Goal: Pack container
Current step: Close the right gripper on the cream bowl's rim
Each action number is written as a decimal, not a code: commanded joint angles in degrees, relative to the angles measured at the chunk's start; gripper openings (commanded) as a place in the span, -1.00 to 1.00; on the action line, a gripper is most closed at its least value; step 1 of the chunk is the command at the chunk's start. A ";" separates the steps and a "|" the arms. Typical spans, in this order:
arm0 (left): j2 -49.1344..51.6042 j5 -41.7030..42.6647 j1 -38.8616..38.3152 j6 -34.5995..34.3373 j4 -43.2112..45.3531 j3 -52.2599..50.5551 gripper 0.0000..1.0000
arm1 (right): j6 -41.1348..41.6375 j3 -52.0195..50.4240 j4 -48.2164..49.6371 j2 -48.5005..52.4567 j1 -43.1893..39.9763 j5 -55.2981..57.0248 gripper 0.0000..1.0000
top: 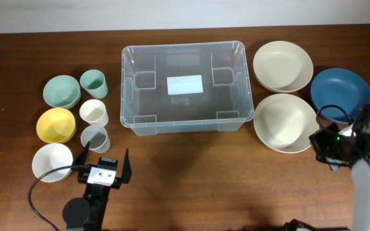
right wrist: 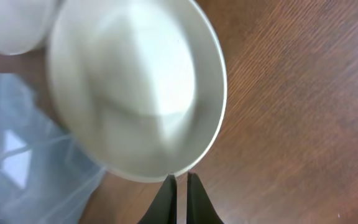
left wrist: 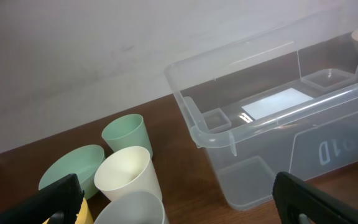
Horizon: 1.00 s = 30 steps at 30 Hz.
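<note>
Nearest the robot, the left end effector [top: 106, 154] hangs over the brown surface [top: 204, 186] with its jaws spread wide and empty, just short of a white bowl [top: 51, 162] and a grey cup [top: 94, 137]. On the other side, the right end effector [right wrist: 180, 183] has its fingers pressed together on nothing. Its tips are at the edge of the nearer cream bowl [right wrist: 135, 93], though the blurred wrist view does not show whether they touch it.

Beyond both, in the middle of the surface, the container [top: 185, 125] stands upright, open and empty, with a white label [top: 184, 85] on its base. It has cups and bowls to its left and two cream bowls and a blue one [top: 341, 93] to its right.

It is clear thin plastic, so it is probably light. The long walls would likely flex, and the smooth base would slide on the wood if nudged. The walls look too slick to pinch. The thick rim is the stiffest hold, best taken near a rounded corner, and loading should be gentle so the container does not shift.
</note>
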 commanded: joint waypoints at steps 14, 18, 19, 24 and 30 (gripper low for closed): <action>-0.39 0.44 0.24 0.44 -0.07 -0.31 0.99 | -0.28 -3.76 4.11 6.03 -0.37 7.26 -0.07; -0.39 0.44 0.24 0.44 -0.07 -0.31 0.99 | -0.31 -4.92 10.01 15.17 -0.37 3.41 -0.01; -0.39 0.44 0.24 0.44 -0.09 -0.31 0.99 | -0.31 -4.92 11.06 17.25 -0.37 2.69 -0.03; -0.39 0.46 0.24 0.44 -0.07 -0.31 0.99 | -0.28 -4.92 14.93 25.49 -0.37 2.51 -0.02; -0.39 0.44 0.24 0.46 -0.07 -0.31 0.99 | -0.31 -4.92 16.44 27.89 -0.37 2.56 -0.10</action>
